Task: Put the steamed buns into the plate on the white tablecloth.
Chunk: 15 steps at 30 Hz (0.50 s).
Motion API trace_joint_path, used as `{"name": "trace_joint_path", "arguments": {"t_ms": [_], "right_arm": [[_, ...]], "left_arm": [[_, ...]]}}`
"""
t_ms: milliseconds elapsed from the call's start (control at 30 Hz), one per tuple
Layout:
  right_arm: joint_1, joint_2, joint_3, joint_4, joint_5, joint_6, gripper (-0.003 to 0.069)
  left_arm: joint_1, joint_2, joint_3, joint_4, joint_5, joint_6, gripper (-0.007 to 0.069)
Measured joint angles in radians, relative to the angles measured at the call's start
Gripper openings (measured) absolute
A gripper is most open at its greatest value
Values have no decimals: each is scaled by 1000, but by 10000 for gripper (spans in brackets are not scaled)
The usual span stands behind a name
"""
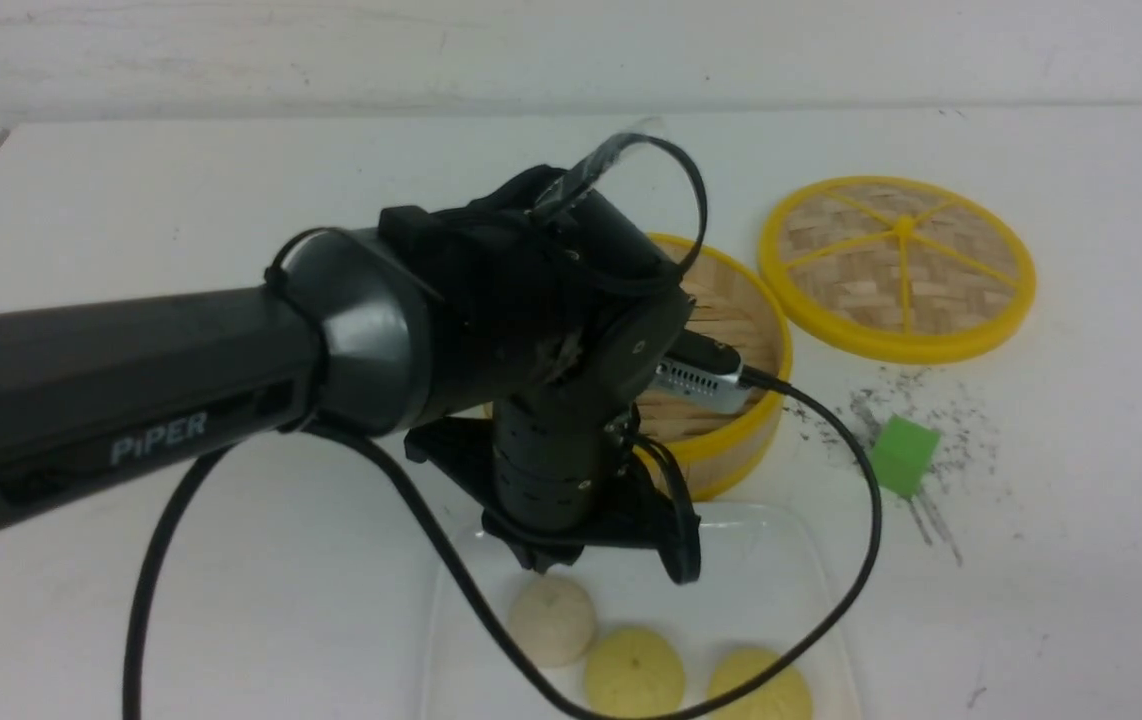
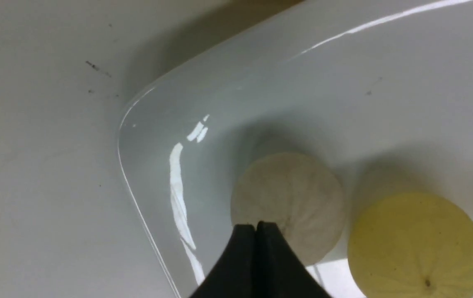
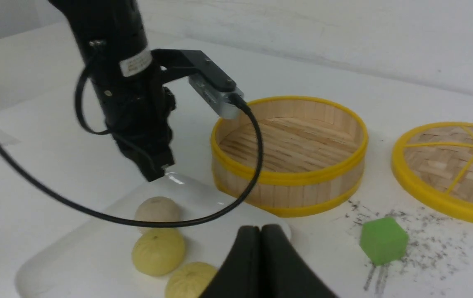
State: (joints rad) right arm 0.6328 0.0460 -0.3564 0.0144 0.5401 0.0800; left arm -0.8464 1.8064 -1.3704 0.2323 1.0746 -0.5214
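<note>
Three steamed buns lie in the glossy white plate (image 1: pixel 791 525) on the white tablecloth (image 1: pixel 181 180): an off-white bun (image 1: pixel 551 620) and two pale yellow buns (image 1: pixel 634 672) (image 1: pixel 759 686). My left gripper (image 1: pixel 541 566) points down just above the off-white bun, shut and empty. In the left wrist view its closed tips (image 2: pixel 256 226) sit over the off-white bun (image 2: pixel 288 194), beside a yellow bun (image 2: pixel 416 244), inside the plate rim (image 2: pixel 137 107). My right gripper (image 3: pixel 260 229) is shut and empty, held high above the table; it does not show in the front view.
The round yellow-rimmed bamboo basket (image 1: pixel 731 330) stands empty behind the plate, partly hidden by my left arm. Its woven lid (image 1: pixel 899 265) lies flat to the right. A green block (image 1: pixel 903 455) sits on a patch of black specks. A black cable (image 1: pixel 861 560) loops over the plate.
</note>
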Motion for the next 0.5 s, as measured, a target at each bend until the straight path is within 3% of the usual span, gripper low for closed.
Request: {"name": "trace_joint_path", "arguments": {"t_ms": [300, 500], "right_arm": [[-344, -58, 249, -54, -47, 0, 5], [-492, -58, 348, -76, -57, 0, 12]], "left_arm": [[0, -31, 0, 59, -43, 27, 2], [0, -189, 0, 140, -43, 29, 2]]}}
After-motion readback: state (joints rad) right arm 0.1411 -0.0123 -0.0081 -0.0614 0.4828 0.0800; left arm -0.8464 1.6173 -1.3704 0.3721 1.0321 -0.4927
